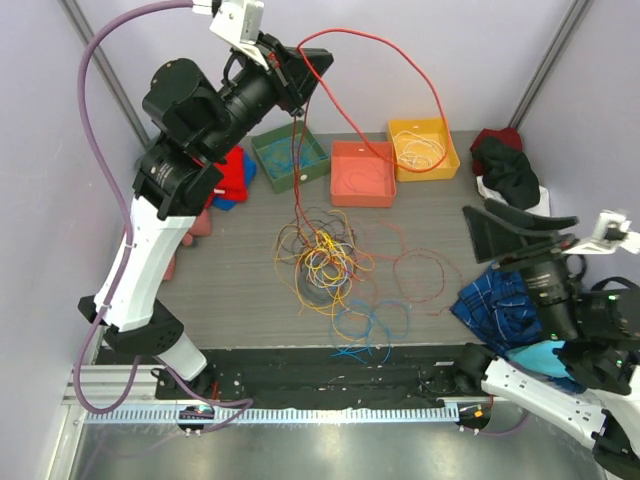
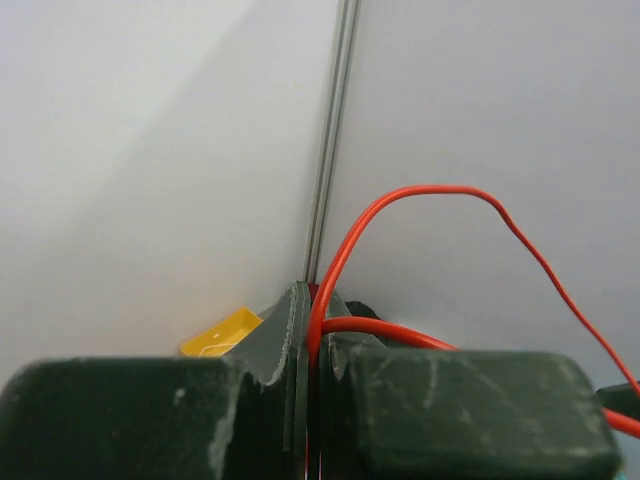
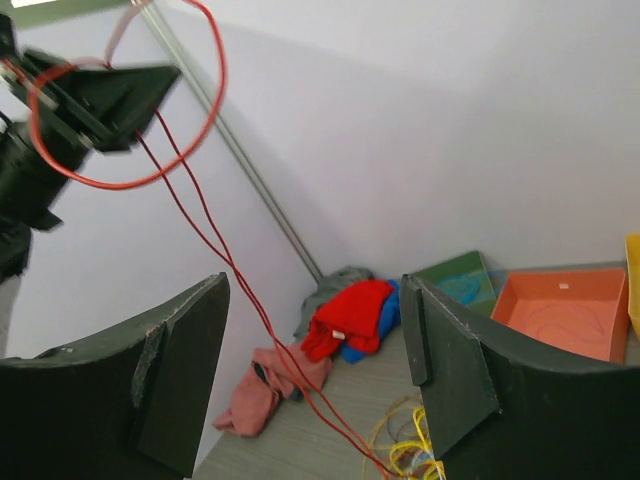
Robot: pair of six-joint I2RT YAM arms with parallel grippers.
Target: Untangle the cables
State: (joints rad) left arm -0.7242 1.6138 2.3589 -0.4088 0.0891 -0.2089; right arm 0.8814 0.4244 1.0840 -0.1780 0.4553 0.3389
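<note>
Checker: Entries, nearest the arm bases first?

Keeper: Item one, blue cable [image 1: 372, 322], in loose loops on the tabletop [image 1: 240, 290] close to its near edge. Item two, right gripper [image 3: 312, 330], raised high over the right side, jaws spread wide with nothing between them. Plaid blue cloth [image 1: 492, 303] lies below it.

Checker: Middle of the tabletop?

Keeper: Item three, heap of cables [image 1: 325, 262]. Yellow, orange, red, brown and white strands are knotted together, with thin red loops lying to its right.

Checker: Far side?

Keeper: Three bins in a row. Green bin [image 1: 262, 160] has bluish strands inside, orange bin [image 1: 360, 198] comes next, and yellow bin [image 1: 425, 172] has white strands inside. Red and blue cloth [image 1: 232, 175] and pink cloth [image 1: 200, 222] lie to the left, black and red cloth [image 1: 505, 165] to the right.

Checker: Last?

Keeper: Left gripper [image 2: 312, 320], raised high over the far left, clamped on red cable [image 2: 430, 188]. A wide loop of it arcs through the air over the bins, and strands hang down to the heap.
</note>
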